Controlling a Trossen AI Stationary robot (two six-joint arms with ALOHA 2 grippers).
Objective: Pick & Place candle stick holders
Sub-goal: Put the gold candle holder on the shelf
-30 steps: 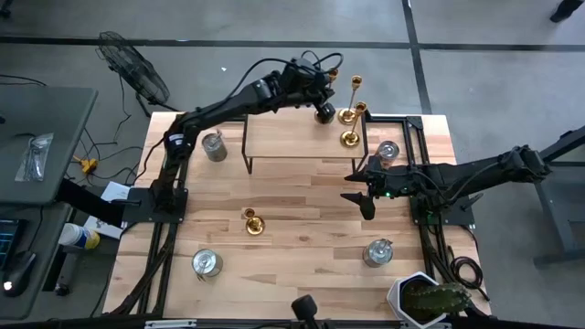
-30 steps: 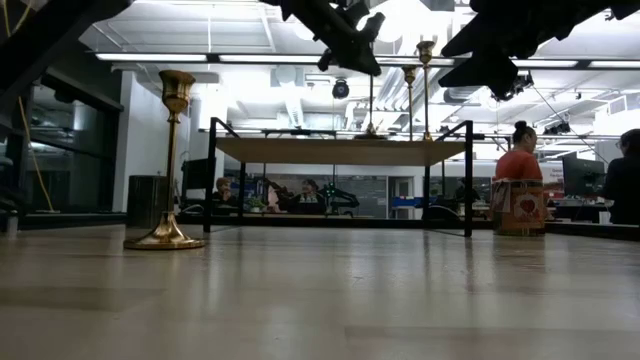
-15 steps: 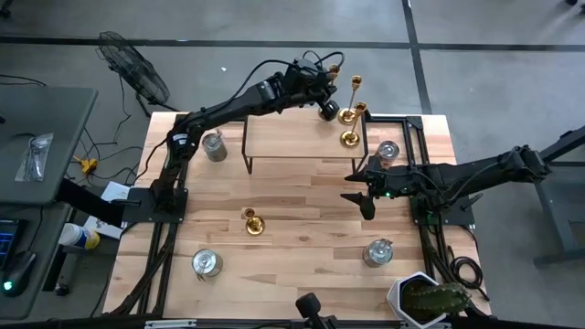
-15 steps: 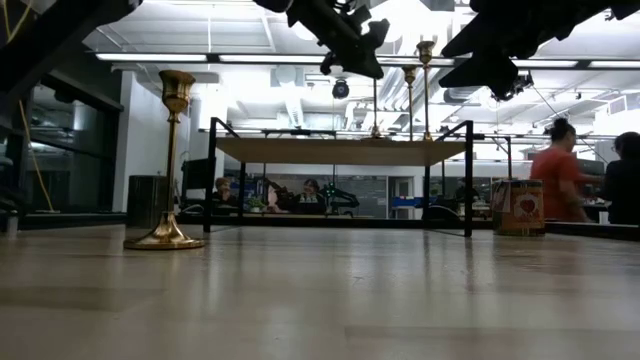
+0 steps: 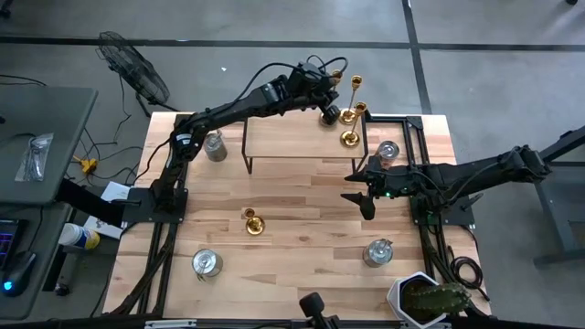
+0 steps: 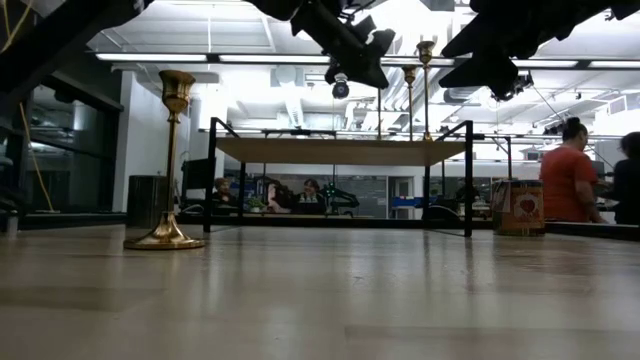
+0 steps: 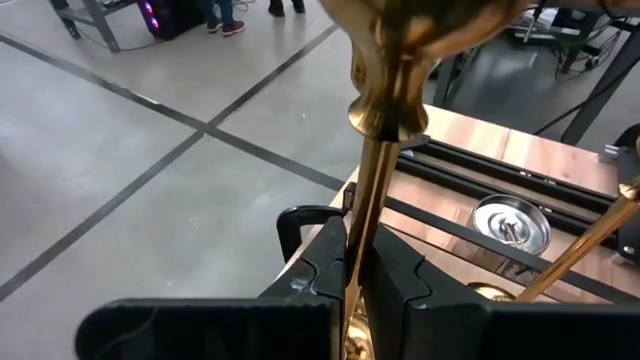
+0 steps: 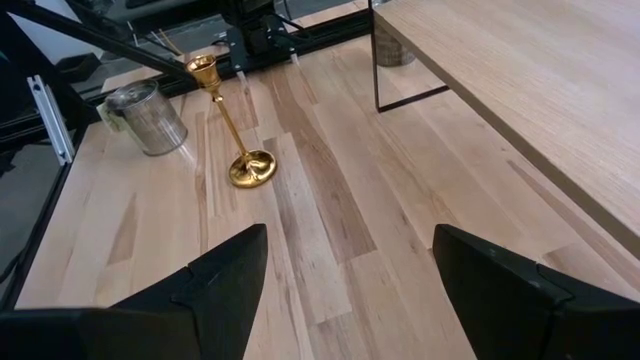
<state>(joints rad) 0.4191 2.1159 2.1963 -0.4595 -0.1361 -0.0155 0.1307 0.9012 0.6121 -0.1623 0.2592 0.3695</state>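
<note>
Wooden table [image 5: 302,196], one, with one small raised shelf [image 5: 302,137] on black legs at its far side. Two dark arms. Four gold candle stick holders counted: two upright by the shelf's far right corner [image 5: 349,137], touching or nearly so; one lone holder [image 5: 253,222] upright on the open table near the middle, also plain in the right wrist view [image 8: 232,125] and the low view [image 6: 168,160]; a fourth holder [image 7: 378,150] clamped by its thin stem in the left gripper [image 5: 326,111], which hangs over the shelf's far right corner, fingers [image 7: 320,270] shut tight on the stem. That one's base is hidden below the fingers and its cup is cut off by the frame edge; from above it is hard to tell apart from the gripper. Right gripper [image 5: 364,187] waits above the table right of centre, jaws spread, nothing between them. Four silver-grey jars [image 5: 213,146], [image 5: 207,264], [image 5: 377,251], [image 5: 388,151]; lids on, contents not visible. One white pot [image 5: 422,297] at the near right corner holds a green plant
</note>
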